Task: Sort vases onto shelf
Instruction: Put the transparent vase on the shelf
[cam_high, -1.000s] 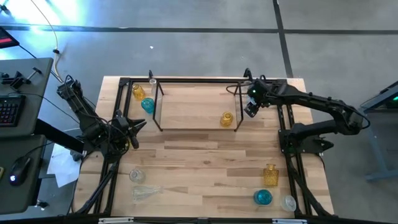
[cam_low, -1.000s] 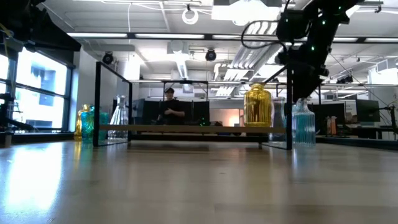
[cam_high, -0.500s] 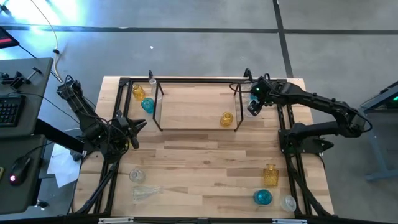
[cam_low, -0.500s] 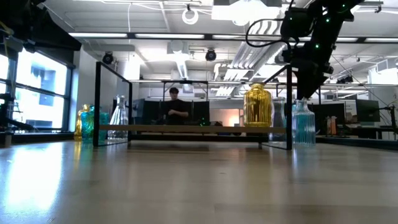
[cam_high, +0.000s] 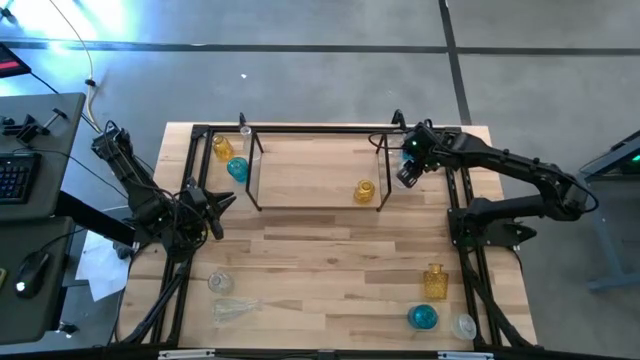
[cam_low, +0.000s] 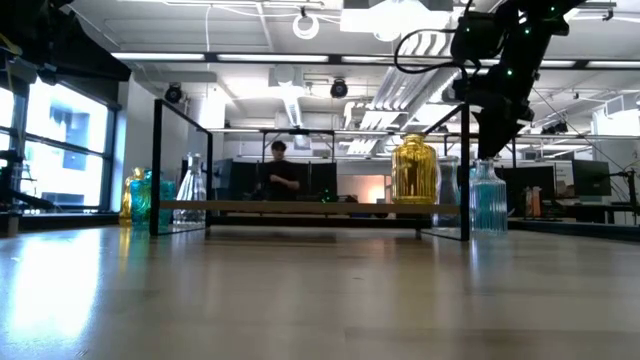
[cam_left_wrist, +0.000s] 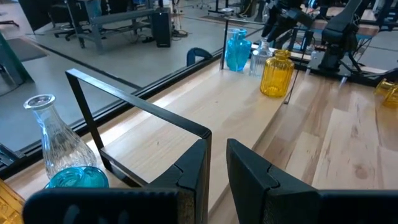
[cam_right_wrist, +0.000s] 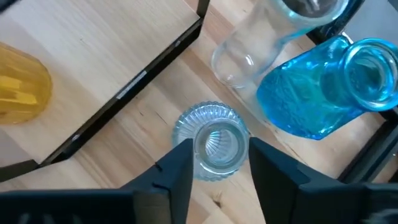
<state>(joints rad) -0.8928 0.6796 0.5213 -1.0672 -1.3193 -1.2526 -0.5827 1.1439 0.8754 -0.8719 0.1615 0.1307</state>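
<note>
1. Two fingers of the right gripper (cam_right_wrist: 214, 152) stand spread, one on each side of the ribbed clear vase (cam_right_wrist: 211, 144). They are very near its sides. I cannot tell whether they are pressing it yet.
2. That vase stands upright on the worktop (cam_high: 330, 250), long axis vertical, mouth straight below the wrist. It is just outside the shelf (cam_high: 310, 170), at the shelf's 3 o'clock end.
3. From the vase, the shelf floor lies towards 9 o'clock, beyond the black end rod (cam_right_wrist: 134, 87). My judgement is that the vase must be lifted clear of that rod before it travels.
4. Room is tight. A blue vase (cam_right_wrist: 323, 93) and a smooth clear vase (cam_right_wrist: 249, 56) stand just beside the ribbed one. An amber vase (cam_high: 365, 190) sits just inside the shelf's 3 o'clock end. Wider bare floor lies farther towards 9 o'clock.
5. The right arm is much the nearer. The left gripper (cam_high: 215, 200) waits off the shelf's 9 o'clock end, fingers almost pressed together on nothing.
6. More vases wait at the worktop's 5 o'clock (cam_high: 434, 282) and 7 o'clock (cam_high: 220, 283) corners.
</note>
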